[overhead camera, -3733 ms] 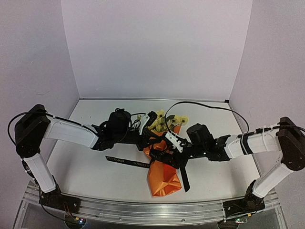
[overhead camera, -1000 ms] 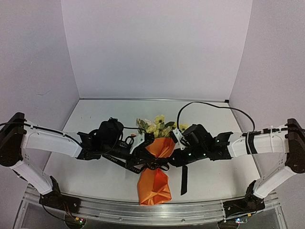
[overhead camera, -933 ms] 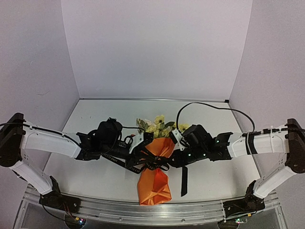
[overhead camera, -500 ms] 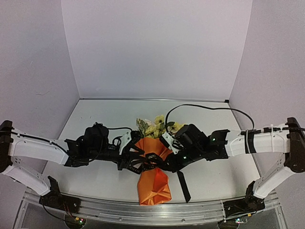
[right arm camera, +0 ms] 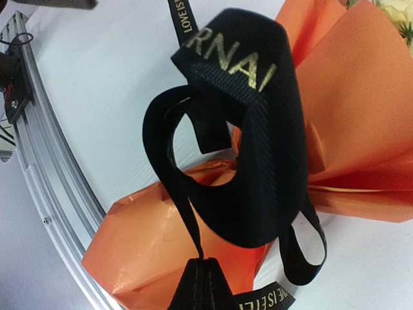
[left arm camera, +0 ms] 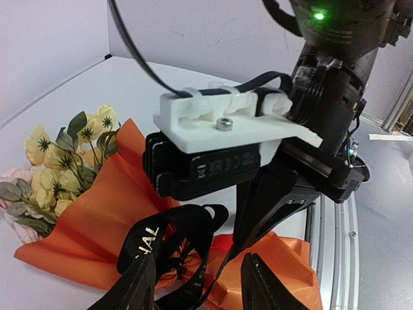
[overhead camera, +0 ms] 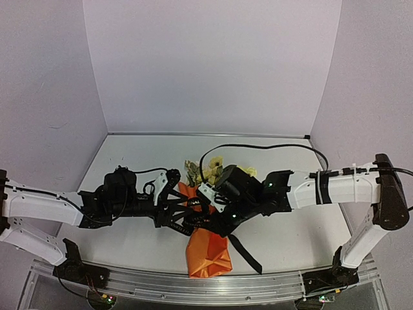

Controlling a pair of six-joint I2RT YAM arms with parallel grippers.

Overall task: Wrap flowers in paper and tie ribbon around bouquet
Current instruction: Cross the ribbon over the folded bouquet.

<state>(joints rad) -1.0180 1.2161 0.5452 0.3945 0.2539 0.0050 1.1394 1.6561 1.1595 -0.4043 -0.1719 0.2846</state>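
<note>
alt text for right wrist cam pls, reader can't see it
The right gripper, shut, pinches a strand of the black ribbon, whose gold-lettered band loops loosely over the orange paper of the bouquet. The bouquet lies on a white table, with a metal rail along the left edge.

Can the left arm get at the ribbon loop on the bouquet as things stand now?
Probably yes. The ribbon loop on the bouquet lies just ahead of the open left fingers; only the right fingers, shut on it, crowd close.

The looped ribbon and right claw crowd the bouquet.
</note>
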